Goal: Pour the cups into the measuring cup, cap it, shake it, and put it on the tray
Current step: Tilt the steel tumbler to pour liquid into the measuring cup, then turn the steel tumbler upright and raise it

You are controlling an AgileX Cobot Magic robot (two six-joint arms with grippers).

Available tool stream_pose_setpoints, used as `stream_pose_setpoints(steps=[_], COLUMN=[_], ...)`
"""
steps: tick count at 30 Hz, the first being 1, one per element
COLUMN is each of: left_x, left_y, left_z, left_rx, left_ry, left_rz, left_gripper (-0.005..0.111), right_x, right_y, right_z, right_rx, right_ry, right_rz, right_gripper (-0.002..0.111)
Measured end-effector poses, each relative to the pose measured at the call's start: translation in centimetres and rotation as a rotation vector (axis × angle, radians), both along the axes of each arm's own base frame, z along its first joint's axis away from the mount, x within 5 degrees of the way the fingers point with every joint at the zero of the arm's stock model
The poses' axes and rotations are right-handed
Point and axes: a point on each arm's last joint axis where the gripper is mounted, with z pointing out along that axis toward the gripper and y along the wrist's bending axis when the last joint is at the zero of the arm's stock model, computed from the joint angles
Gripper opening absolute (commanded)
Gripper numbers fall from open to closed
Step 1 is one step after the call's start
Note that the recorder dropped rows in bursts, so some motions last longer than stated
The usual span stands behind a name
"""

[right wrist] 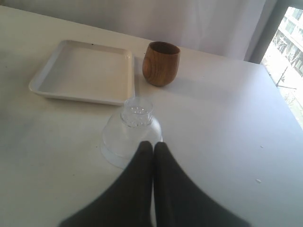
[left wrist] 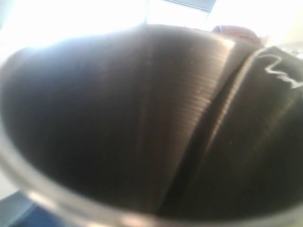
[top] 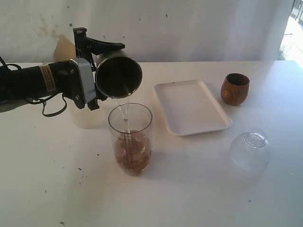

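Observation:
My left gripper [top: 94, 71] holds the steel tumbler [top: 118, 73], tipped on its side with its mouth over the measuring cup [top: 130, 142]. A thin clear stream falls from the tumbler's rim into the measuring cup, which stands upright with brown contents in its lower part. The tumbler's dark wall [left wrist: 142, 118] fills the left wrist view. The wooden cup [top: 235, 88] [right wrist: 161, 63] stands upright to the right of the white tray [top: 191, 108] [right wrist: 85, 71]. My right gripper [right wrist: 153, 144] is shut and holds nothing, well back from and above the clear domed lid [right wrist: 132, 132].
The domed lid [top: 251, 150] rests on the table right of the tray's near end. A faint translucent cup [top: 86, 118] stands behind the left gripper. Cables [top: 47, 106] hang from the left arm. A white wall runs along the table's far edge.

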Motion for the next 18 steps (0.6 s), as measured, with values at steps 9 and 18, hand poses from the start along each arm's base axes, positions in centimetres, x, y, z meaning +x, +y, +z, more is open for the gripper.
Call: stream_pose_setpoints(steps=[9, 18], left_x=[-0.02, 0.27], left_y=[-0.01, 0.14], left_z=[0.05, 0.35], left_rx=[-0.157, -0.496], left_ry=[0.268, 0.774], left_rz=[0.014, 0.065], left_gripper=[0.000, 0.000], right_x=[0.00, 0.00], right_y=[0.00, 0.00], right_z=[0.00, 0.00], right_rx=[0.000, 0.000], right_ry=[0.000, 0.000], right_rz=[0.000, 0.000], right_gripper=[0.000, 0.000])
